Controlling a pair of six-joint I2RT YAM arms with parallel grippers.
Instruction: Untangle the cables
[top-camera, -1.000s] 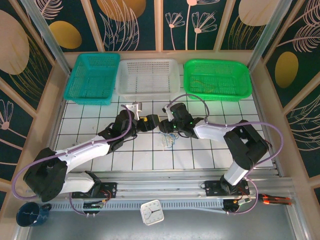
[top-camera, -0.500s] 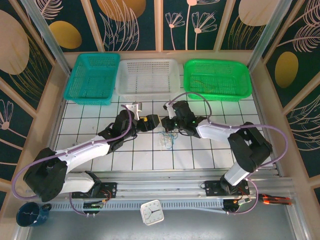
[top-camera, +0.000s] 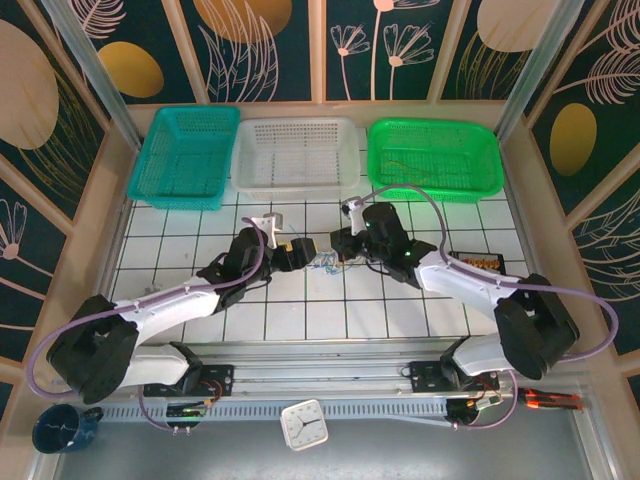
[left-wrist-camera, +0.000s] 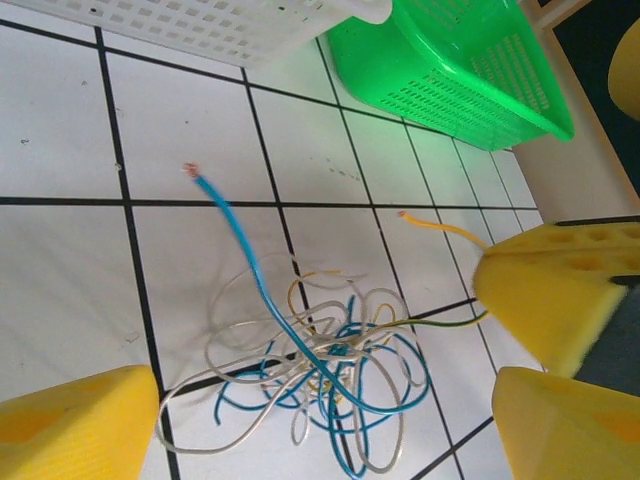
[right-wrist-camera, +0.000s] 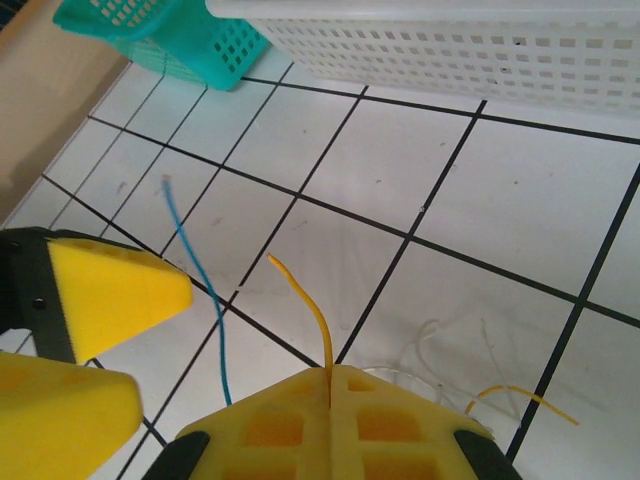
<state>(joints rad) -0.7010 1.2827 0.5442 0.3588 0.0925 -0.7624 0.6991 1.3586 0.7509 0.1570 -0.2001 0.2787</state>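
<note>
Cables: small knot of thin blue, yellowish and whitish wires (left-wrist-camera: 320, 370), laid on the white tiled surface (left-wrist-camera: 60, 280) between both hands.
Left hand (top-camera: 291, 250): yellow foam pads spread, knot flanked.
Right hand (right-wrist-camera: 330, 392): pressed together, yellowish strand (right-wrist-camera: 310, 310) pinched.

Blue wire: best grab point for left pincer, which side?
Likely the straight free tail of the blue wire, between tip and knot: it stands clear of the loops. Approach from where the left pincer sits; the right pincer holds the yellow wire opposite.
</note>
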